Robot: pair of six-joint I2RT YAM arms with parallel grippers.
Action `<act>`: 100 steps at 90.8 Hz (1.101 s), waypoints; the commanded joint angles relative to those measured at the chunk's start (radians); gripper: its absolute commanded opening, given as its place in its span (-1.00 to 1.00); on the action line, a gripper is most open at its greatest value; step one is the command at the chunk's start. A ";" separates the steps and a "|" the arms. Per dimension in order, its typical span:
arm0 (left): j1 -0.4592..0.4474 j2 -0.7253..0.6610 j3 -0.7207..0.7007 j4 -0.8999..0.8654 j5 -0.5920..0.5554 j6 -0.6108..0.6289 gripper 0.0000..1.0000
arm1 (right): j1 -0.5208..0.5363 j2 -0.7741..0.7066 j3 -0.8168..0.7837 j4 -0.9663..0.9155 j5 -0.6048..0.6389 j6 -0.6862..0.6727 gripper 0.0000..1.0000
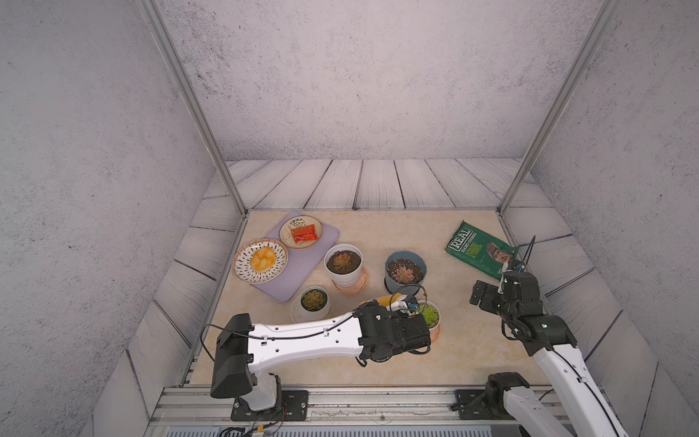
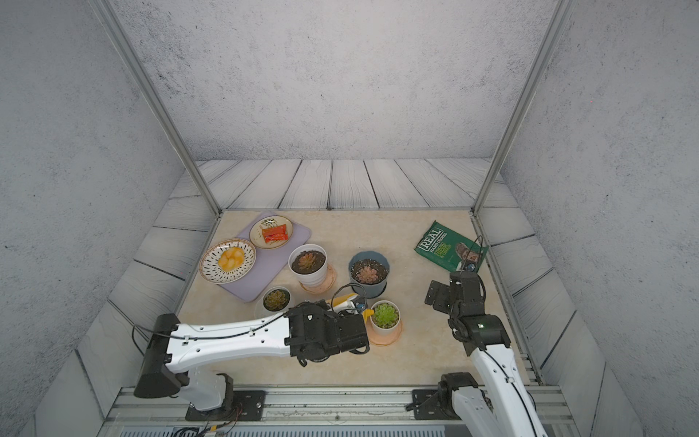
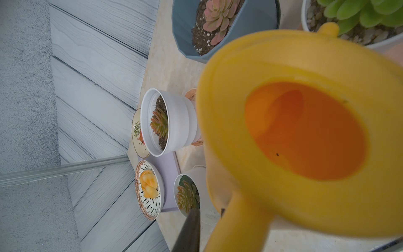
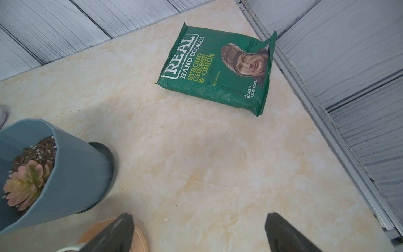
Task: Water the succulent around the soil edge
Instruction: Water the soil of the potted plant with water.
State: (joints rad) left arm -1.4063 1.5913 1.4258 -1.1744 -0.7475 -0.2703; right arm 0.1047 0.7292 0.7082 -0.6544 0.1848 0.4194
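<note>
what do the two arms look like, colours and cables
Both the left arm and right arm have white rounded links with black joint housings. A thin black cable runs along each white link. The right tool has dark, flat fingers.

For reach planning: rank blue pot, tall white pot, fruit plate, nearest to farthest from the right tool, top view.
1. blue pot, just left of the right tool
2. tall white pot, farther left
3. fruit plate, far left
</note>
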 commanded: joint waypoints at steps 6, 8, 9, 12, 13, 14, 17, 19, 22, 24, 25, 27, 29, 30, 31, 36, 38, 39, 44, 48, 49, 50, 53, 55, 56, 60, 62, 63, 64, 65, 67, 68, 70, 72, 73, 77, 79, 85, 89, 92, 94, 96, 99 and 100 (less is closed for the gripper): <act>-0.015 0.006 0.040 -0.038 -0.022 -0.023 -1.00 | 0.004 -0.011 -0.007 0.000 0.010 0.016 0.99; -0.015 0.008 0.043 -0.044 -0.021 -0.026 -1.00 | 0.004 -0.012 -0.007 0.001 0.010 0.016 0.99; -0.016 0.009 0.044 -0.047 -0.023 -0.027 -1.00 | 0.003 -0.013 -0.007 0.000 0.010 0.016 0.98; -0.018 0.011 0.048 -0.056 -0.025 -0.032 -1.00 | 0.004 -0.013 -0.008 0.000 0.010 0.016 0.99; -0.019 0.011 0.049 -0.059 -0.025 -0.033 -1.00 | 0.003 -0.013 -0.007 0.000 0.010 0.016 0.99; -0.020 0.012 0.050 -0.061 -0.025 -0.035 -1.00 | 0.004 -0.013 -0.007 -0.001 0.010 0.016 0.99; -0.022 0.013 0.053 -0.069 -0.026 -0.038 -1.00 | 0.004 -0.014 -0.007 0.000 0.010 0.017 0.98; -0.023 0.015 0.056 -0.074 -0.027 -0.040 -1.00 | 0.003 -0.014 -0.007 0.001 0.011 0.016 0.98; -0.025 0.015 0.058 -0.081 -0.028 -0.044 -1.00 | 0.004 -0.015 -0.008 0.000 0.011 0.017 0.98; -0.026 0.016 0.061 -0.084 -0.029 -0.045 -1.00 | 0.004 -0.016 -0.008 0.000 0.011 0.017 0.99; -0.026 0.017 0.062 -0.086 -0.029 -0.045 -1.00 | 0.003 -0.016 -0.008 0.000 0.011 0.017 0.99; -0.027 0.017 0.064 -0.089 -0.029 -0.047 -1.00 | 0.004 -0.016 -0.007 0.000 0.012 0.017 0.99; -0.029 0.018 0.066 -0.093 -0.028 -0.048 -1.00 | 0.004 -0.015 -0.007 0.000 0.012 0.017 0.99; -0.030 0.019 0.067 -0.093 -0.027 -0.049 -1.00 | 0.004 -0.015 -0.007 0.001 0.012 0.017 0.99; -0.030 0.019 0.068 -0.093 -0.028 -0.049 -1.00 | 0.004 -0.015 -0.007 0.001 0.012 0.017 0.99; -0.035 0.021 0.073 -0.100 -0.029 -0.050 -1.00 | 0.003 -0.016 -0.007 0.000 0.012 0.017 0.98; -0.038 0.020 0.075 -0.102 -0.027 -0.050 -1.00 | 0.004 -0.016 -0.008 0.000 0.012 0.017 0.99; -0.038 0.020 0.075 -0.102 -0.026 -0.049 -1.00 | 0.003 -0.016 -0.007 0.000 0.012 0.017 0.99; -0.045 0.023 0.081 -0.105 -0.025 -0.047 -1.00 | 0.004 -0.016 -0.007 0.000 0.012 0.016 0.99; -0.050 0.025 0.086 -0.106 -0.023 -0.046 -1.00 | 0.004 -0.016 -0.007 0.000 0.013 0.017 0.99; -0.051 0.026 0.087 -0.106 -0.022 -0.046 -1.00 | 0.004 -0.017 -0.007 0.000 0.013 0.017 0.99; -0.053 0.027 0.088 -0.106 -0.022 -0.045 -1.00 | 0.003 -0.017 -0.007 0.001 0.013 0.016 0.99; -0.057 0.028 0.093 -0.109 -0.019 -0.042 -1.00 | 0.004 -0.016 -0.007 0.000 0.013 0.017 0.99; -0.058 0.030 0.095 -0.110 -0.017 -0.041 -1.00 | 0.004 -0.016 -0.007 0.001 0.013 0.016 0.99; -0.060 0.031 0.096 -0.111 -0.016 -0.041 -1.00 | 0.004 -0.016 -0.008 0.001 0.013 0.016 0.99; -0.064 0.034 0.101 -0.115 -0.013 -0.040 -1.00 | 0.004 -0.016 -0.007 -0.001 0.013 0.017 0.98; -0.066 0.035 0.104 -0.116 -0.013 -0.040 -1.00 | 0.004 -0.016 -0.007 -0.001 0.013 0.018 0.98; -0.067 0.036 0.106 -0.117 -0.013 -0.039 -1.00 | 0.004 -0.016 -0.007 -0.001 0.013 0.018 0.99; -0.068 0.036 0.106 -0.118 -0.013 -0.039 -1.00 | 0.004 -0.017 -0.008 -0.002 0.013 0.017 0.98; -0.070 0.036 0.109 -0.119 -0.013 -0.039 -1.00 | 0.004 -0.017 -0.008 -0.001 0.013 0.017 0.98; -0.072 0.037 0.112 -0.122 -0.012 -0.040 -1.00 | 0.004 -0.017 -0.008 -0.001 0.012 0.018 0.98; -0.073 0.038 0.115 -0.123 -0.013 -0.039 -1.00 | 0.004 -0.017 -0.008 -0.001 0.013 0.018 0.98; -0.077 0.039 0.117 -0.125 -0.013 -0.038 -1.00 | 0.004 -0.017 -0.007 -0.001 0.013 0.018 0.98; -0.078 0.040 0.119 -0.126 -0.013 -0.037 -1.00 | 0.004 -0.018 -0.007 -0.002 0.013 0.018 0.98; -0.078 0.041 0.121 -0.126 -0.013 -0.037 -1.00 | 0.004 -0.019 -0.008 -0.001 0.013 0.018 0.98; -0.081 0.043 0.128 -0.126 -0.012 -0.034 -1.00 | 0.004 -0.019 -0.008 -0.001 0.013 0.018 0.99; -0.083 0.045 0.131 -0.125 -0.012 -0.032 -1.00 | 0.004 -0.019 -0.009 -0.001 0.013 0.018 0.99; -0.087 0.048 0.142 -0.119 -0.007 -0.020 -1.00 | 0.004 -0.019 -0.007 -0.001 0.013 0.019 0.99; -0.090 0.052 0.152 -0.113 -0.003 -0.012 -1.00 | 0.004 -0.019 -0.007 -0.001 0.013 0.018 0.99; -0.092 0.057 0.158 -0.107 -0.001 -0.004 -1.00 | 0.003 -0.020 -0.007 -0.002 0.013 0.017 0.99; -0.093 0.059 0.163 -0.103 0.001 0.002 -1.00 | 0.004 -0.020 -0.007 -0.002 0.012 0.018 0.99; -0.094 0.062 0.167 -0.101 0.002 0.006 -1.00 | 0.004 -0.020 -0.007 -0.002 0.012 0.018 0.99; -0.095 0.067 0.174 -0.098 0.002 0.012 -1.00 | 0.003 -0.020 -0.008 -0.002 0.012 0.018 0.98; -0.095 0.069 0.177 -0.098 0.002 0.014 -1.00 | 0.004 -0.020 -0.008 -0.001 0.012 0.018 0.99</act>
State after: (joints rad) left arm -1.4944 1.6398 1.5581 -1.2778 -0.7353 -0.2771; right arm 0.1047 0.7204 0.7078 -0.6544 0.1852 0.4198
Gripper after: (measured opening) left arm 0.200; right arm 0.993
